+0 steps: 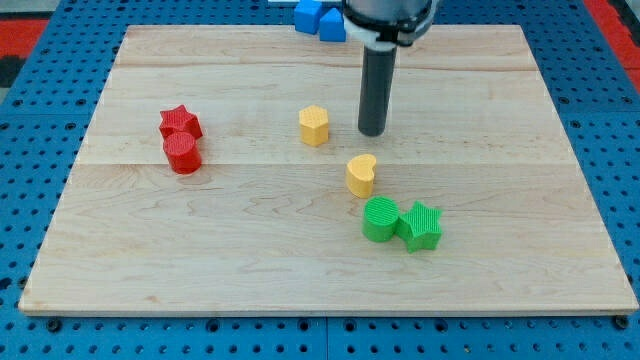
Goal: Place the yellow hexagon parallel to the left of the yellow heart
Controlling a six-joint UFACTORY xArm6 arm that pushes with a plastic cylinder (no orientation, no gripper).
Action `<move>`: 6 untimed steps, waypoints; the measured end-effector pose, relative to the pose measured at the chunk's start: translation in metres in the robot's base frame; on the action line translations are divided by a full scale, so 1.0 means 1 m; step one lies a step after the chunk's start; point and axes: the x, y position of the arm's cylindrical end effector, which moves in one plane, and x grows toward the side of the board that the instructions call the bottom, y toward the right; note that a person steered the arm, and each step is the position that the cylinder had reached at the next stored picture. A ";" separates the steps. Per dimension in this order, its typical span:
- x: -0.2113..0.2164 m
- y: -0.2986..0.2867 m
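The yellow hexagon stands near the middle of the wooden board. The yellow heart lies below it and to its right, a small gap apart. My tip rests on the board just to the right of the yellow hexagon, about level with it, and above the yellow heart. It touches neither block.
A red star and a red cylinder touch at the view's left. A green cylinder and a green star touch just below the heart. Blue blocks sit at the board's top edge.
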 end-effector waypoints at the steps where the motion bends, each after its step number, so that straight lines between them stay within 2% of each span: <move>1: -0.035 -0.048; 2: 0.016 -0.060; 3: 0.050 -0.055; 5: 0.080 -0.070; 6: 0.083 -0.112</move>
